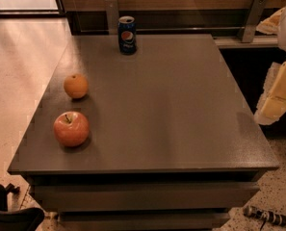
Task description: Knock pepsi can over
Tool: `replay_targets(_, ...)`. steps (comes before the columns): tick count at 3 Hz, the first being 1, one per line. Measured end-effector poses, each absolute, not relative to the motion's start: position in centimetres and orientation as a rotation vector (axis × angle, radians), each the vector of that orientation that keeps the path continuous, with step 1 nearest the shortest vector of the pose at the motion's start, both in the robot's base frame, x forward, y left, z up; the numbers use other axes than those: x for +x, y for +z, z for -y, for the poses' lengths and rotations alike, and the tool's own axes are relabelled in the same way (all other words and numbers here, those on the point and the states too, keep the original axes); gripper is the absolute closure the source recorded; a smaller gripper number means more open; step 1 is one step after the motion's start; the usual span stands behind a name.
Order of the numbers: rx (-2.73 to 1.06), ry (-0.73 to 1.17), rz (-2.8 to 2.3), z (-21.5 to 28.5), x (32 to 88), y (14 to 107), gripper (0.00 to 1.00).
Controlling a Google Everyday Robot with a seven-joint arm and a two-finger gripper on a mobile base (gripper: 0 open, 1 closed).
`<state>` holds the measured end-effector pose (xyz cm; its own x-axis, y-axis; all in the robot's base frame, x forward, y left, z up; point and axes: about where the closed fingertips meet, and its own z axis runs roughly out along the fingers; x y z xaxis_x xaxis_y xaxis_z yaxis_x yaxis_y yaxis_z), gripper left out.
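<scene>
The pepsi can (127,34) stands upright at the worktop's (171,105) far edge, well apart from the tool (276,97) beside the worktop, open or closed I cannot tell.

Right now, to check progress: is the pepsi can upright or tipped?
Upright: the pepsi can stands on its base, silver top up, far back on the table. The gripper is off its right side.

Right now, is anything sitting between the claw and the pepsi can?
Nothing visible. The claw hangs beyond the table's right edge, and the pepsi can stands upright near the far edge. Only bare tabletop lies between them. The orange and apple sit at the near left, off that line.
</scene>
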<state>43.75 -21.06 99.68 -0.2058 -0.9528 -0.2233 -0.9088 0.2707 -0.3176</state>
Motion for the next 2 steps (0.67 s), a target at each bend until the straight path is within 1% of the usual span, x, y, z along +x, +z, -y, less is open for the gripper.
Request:
replay_targets(1, -1.690, -0.164, -2.177, 21.1, 43.8, 99.7, 0.00)
replay_targets(2, -1.652, -0.148, -2.162, 20.8, 44.9, 99.2, 0.00)
